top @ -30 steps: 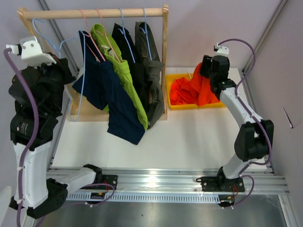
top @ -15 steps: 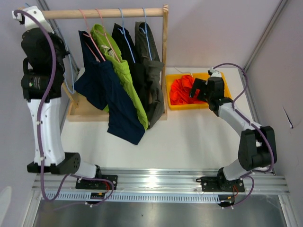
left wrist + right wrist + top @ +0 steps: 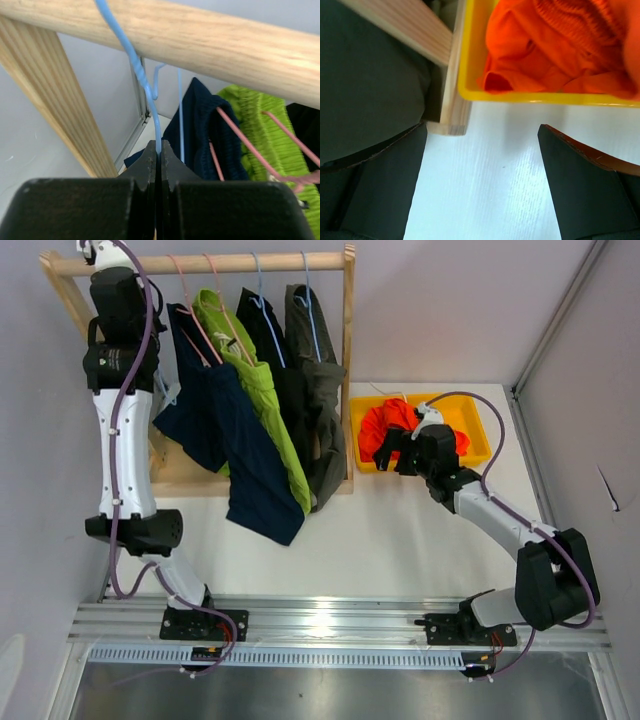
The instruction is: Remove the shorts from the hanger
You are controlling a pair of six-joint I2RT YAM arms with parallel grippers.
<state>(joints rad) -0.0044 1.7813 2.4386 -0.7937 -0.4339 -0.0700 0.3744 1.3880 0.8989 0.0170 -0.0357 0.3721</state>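
The left hand (image 3: 159,155) is clenched on the thin wire neck of a blue hanger (image 3: 141,80), just under the wooden rod (image 3: 210,40) that the hook curls over. The rod's long axis runs across the upper part of the left wrist view, so the hook has to go up and over it to come free. I cannot tell whether this hanger carries a pair.

The navy shorts (image 3: 225,440) hang just below and right of that hand. The lime green (image 3: 262,400), black (image 3: 285,390) and olive-grey (image 3: 325,410) pairs follow further right along the rod.

The orange shorts (image 3: 380,425) lie bunched in the left part of the yellow bin (image 3: 475,425).

The right hand (image 3: 482,150) is released and empty. It sits low over the tabletop (image 3: 400,530) by the bin's near left corner, well apart from the rack's left end. My judgement is that the left arm is the one placed for the next pair.
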